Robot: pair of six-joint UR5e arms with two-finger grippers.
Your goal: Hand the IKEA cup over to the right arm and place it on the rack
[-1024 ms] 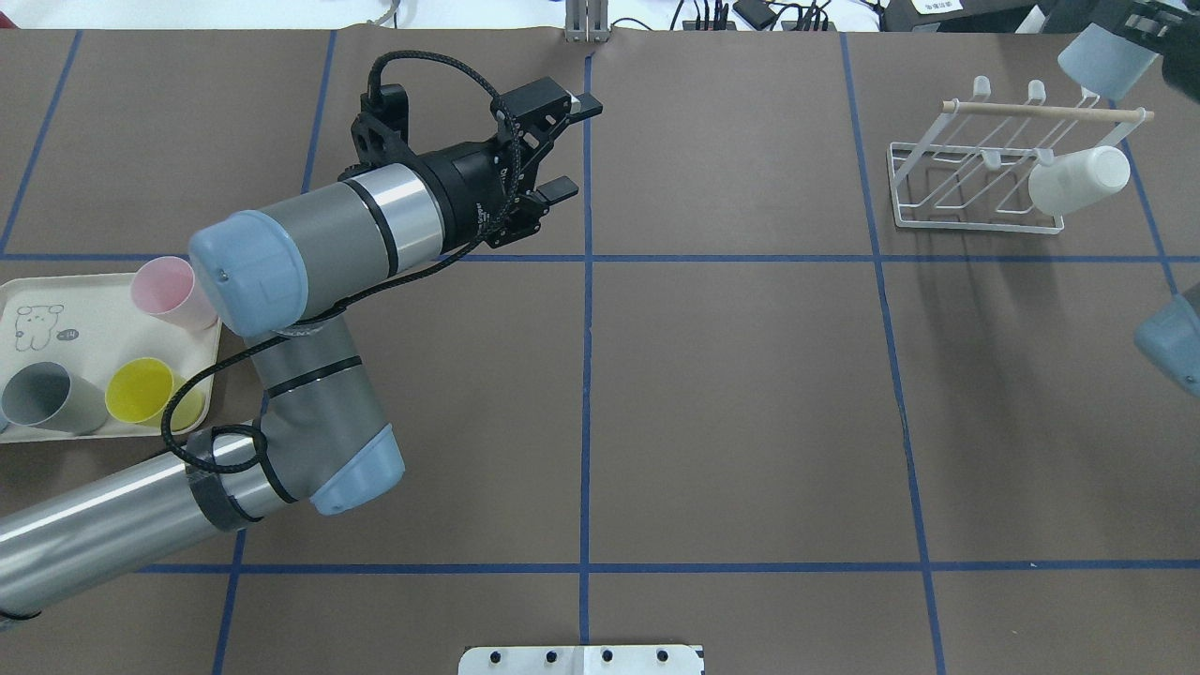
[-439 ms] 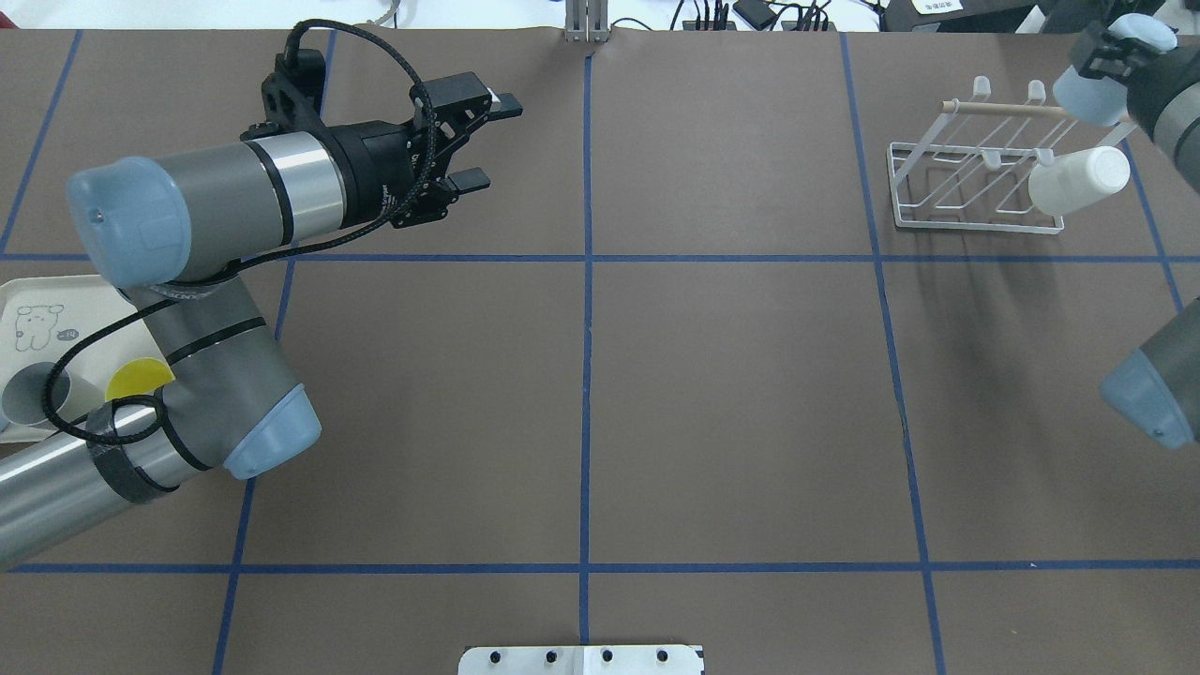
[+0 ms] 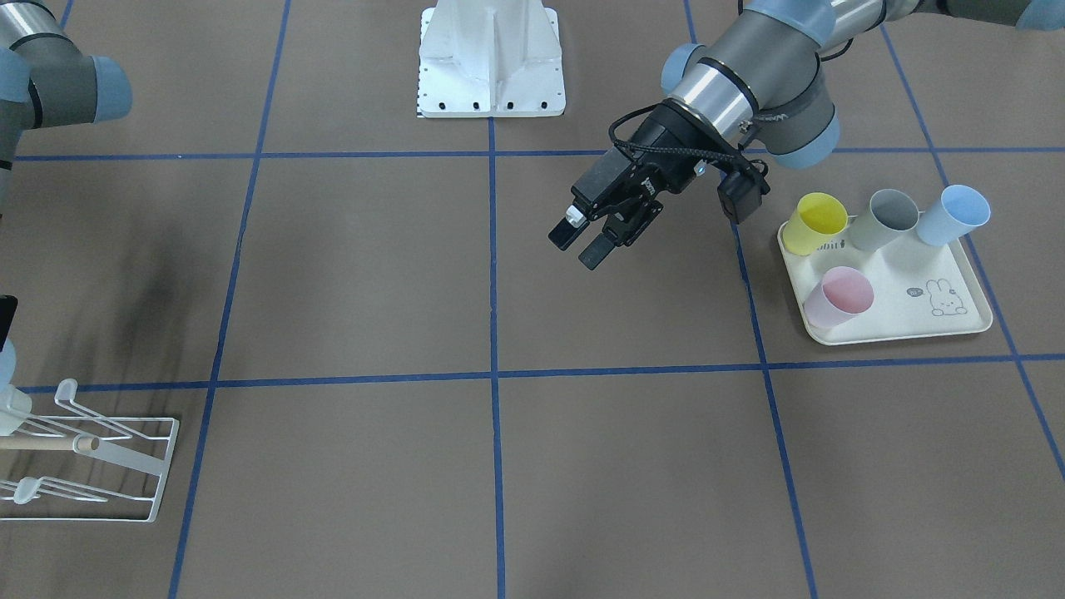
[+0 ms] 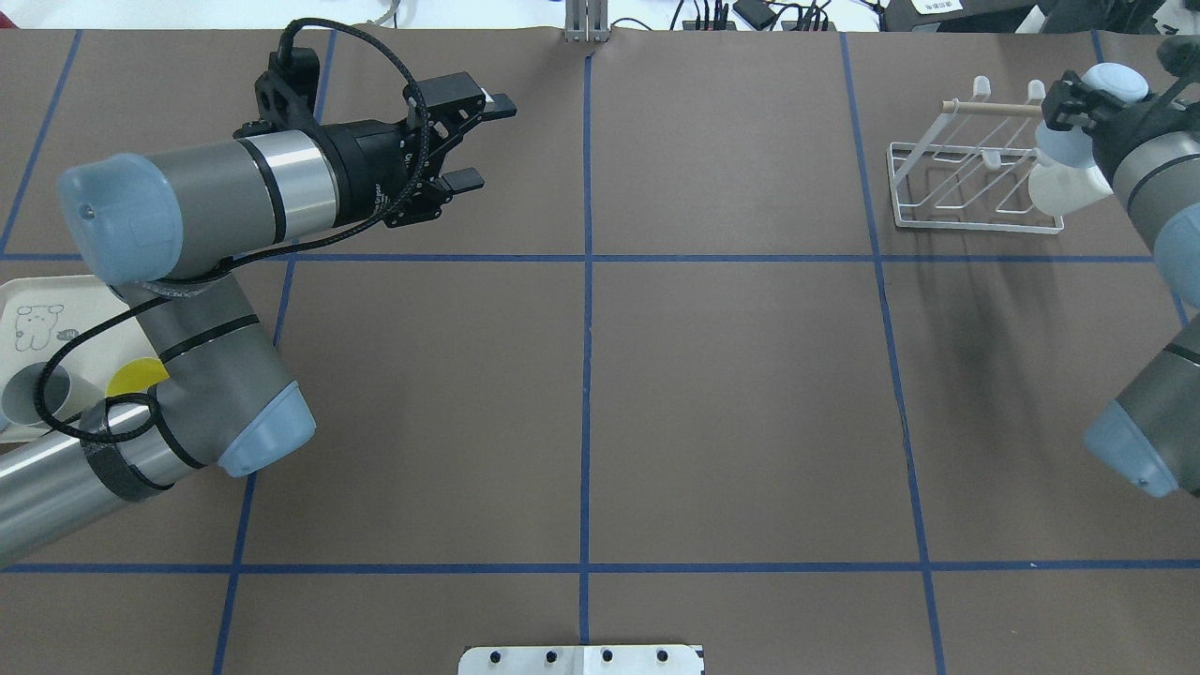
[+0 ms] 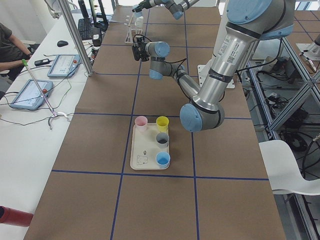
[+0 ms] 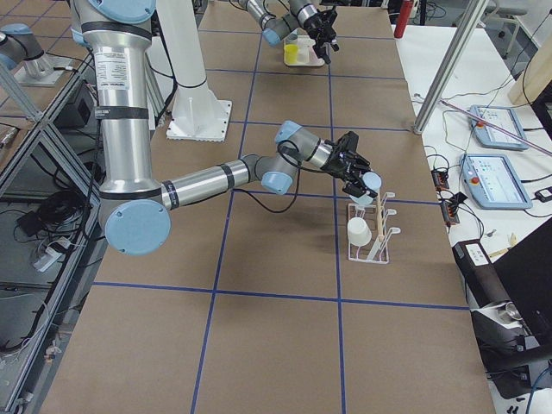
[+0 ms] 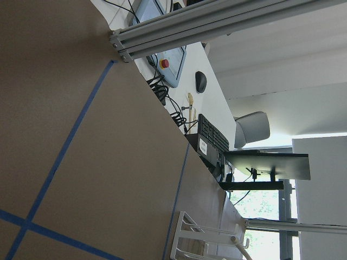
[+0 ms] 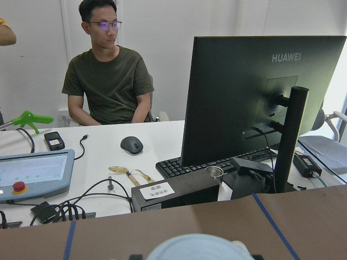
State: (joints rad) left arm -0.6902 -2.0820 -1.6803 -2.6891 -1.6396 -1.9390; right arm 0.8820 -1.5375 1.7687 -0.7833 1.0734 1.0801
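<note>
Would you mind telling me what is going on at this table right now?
The right pincer is shut on a light-blue cup and holds it over the white wire rack; whether it touches a prong yet, I cannot tell. A white cup already hangs on the rack. The left pincer is open and empty, beside the tray with a yellow cup, grey cup, blue cup and pink cup.

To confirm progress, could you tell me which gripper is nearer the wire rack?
Right. The right gripper holds a blue cup just above the rack; the left gripper hovers far across the table.
</note>
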